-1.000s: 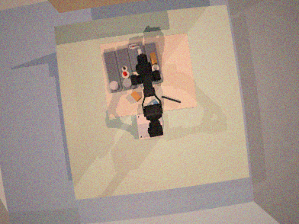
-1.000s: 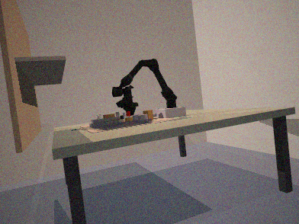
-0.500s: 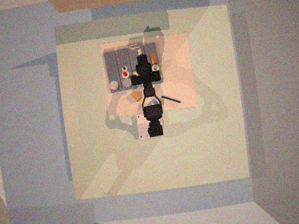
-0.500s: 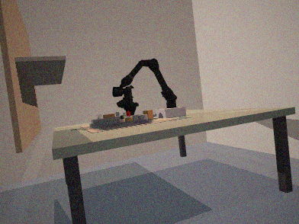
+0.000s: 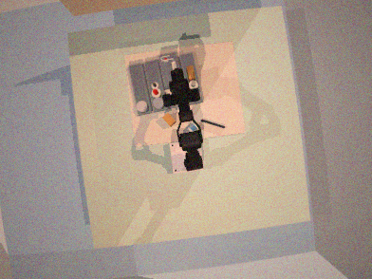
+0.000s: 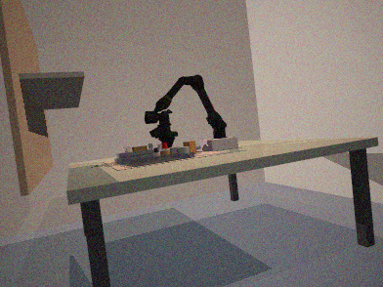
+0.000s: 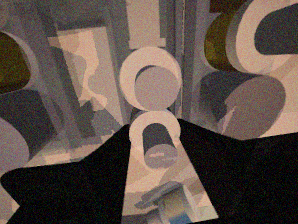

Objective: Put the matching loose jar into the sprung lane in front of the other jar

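Note:
My gripper [image 7: 152, 125] [image 5: 176, 87] [image 6: 163, 137] is shut on a small pale jar with a grey lid [image 7: 156, 136], held upright between the black fingers over the grey lane rack [image 5: 138, 81] [image 6: 147, 157]. Right ahead of it a matching pale jar with a grey lid [image 7: 151, 81] stands in the lane, and the two almost touch in the wrist view. The pale pusher plate [image 7: 145, 31] stands behind that jar. In the top-down view the arm hides both jars.
Neighbouring lanes hold a red-lidded jar [image 5: 155, 89], grey-lidded jars [image 5: 141, 106] [image 7: 255, 102], an amber jar [image 5: 190, 72] and a white jar [image 5: 194, 84]. An orange box [image 5: 169, 120] and a black stick [image 5: 213, 123] lie on the pink mat [image 5: 228, 85] in front of the rack.

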